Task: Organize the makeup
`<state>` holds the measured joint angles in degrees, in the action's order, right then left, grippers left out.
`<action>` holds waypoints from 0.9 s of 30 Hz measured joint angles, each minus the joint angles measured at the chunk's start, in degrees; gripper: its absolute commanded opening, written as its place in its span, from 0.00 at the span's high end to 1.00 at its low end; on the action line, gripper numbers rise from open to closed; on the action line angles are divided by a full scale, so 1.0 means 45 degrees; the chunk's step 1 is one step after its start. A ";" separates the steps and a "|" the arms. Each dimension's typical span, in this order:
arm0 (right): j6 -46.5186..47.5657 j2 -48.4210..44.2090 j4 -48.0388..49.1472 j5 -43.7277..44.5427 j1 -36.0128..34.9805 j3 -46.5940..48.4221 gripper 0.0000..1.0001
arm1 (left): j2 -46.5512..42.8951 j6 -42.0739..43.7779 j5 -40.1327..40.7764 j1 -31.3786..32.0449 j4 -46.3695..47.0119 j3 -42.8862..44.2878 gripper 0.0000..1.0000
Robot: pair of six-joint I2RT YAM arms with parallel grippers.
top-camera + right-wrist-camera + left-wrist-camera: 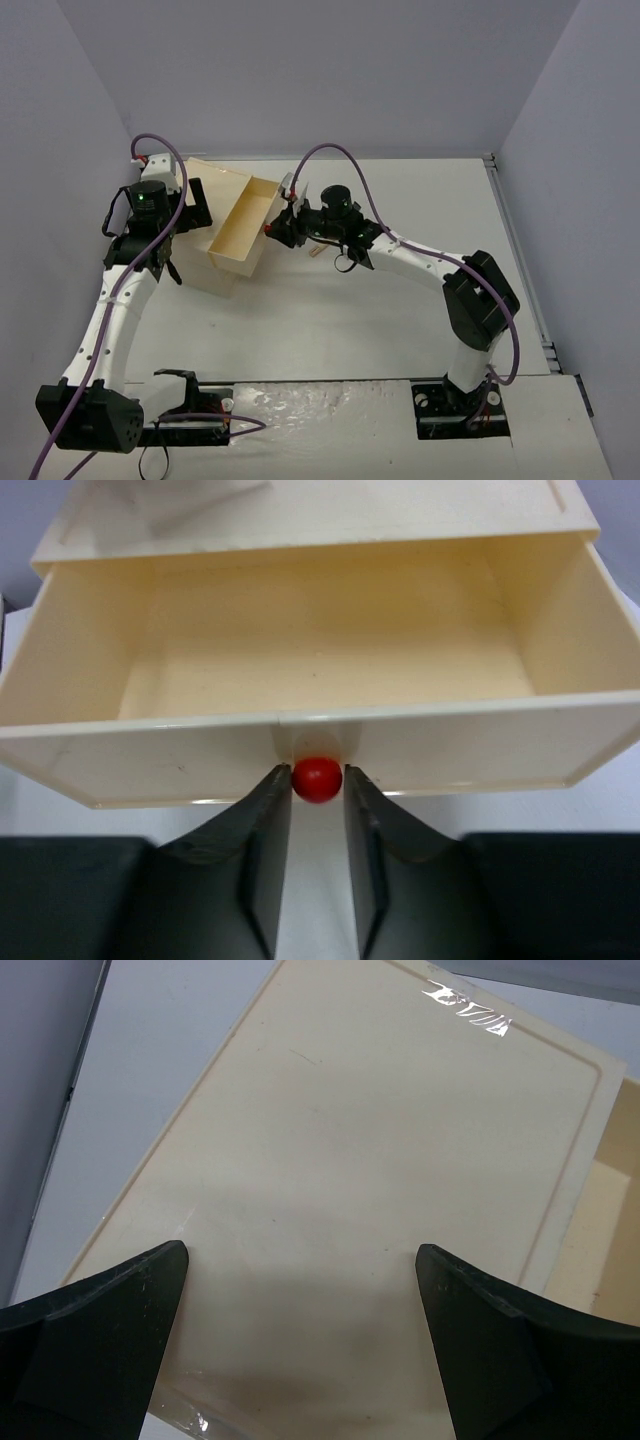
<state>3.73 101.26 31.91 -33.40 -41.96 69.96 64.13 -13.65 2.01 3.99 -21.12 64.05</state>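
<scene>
Where the drawer (150, 750) stands pulled out of the box (380, 1140), the right end effector (317, 780) is pinched narrowly on its red knob (317, 779), a finger against each side. The left end effector (302, 1255) spreads wide above the box top, holding nothing. Small makeup (320, 250) pieces, too small to tell apart, lie mid-counter (330, 320) beneath the right arm.

left hand (302, 1255) agape, beige box top (380, 1140) beneath

Count: 2 grippers, left gripper (300, 1260) and right gripper (318, 772); 1 beige box (215, 185); 1 open drawer (330, 650); 1 red knob (318, 780); 2 purple cables (330, 150).
</scene>
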 measured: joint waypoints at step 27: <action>-0.5021 0.1754 -0.2821 1.0116 0.3674 -0.0052 0.21 | -0.2201 0.0142 -0.0244 -0.0073 -0.0001 -0.0460 0.03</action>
<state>-18.86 109.16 19.21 12.12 -25.43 69.73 54.23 -13.01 0.91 3.66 -21.12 61.97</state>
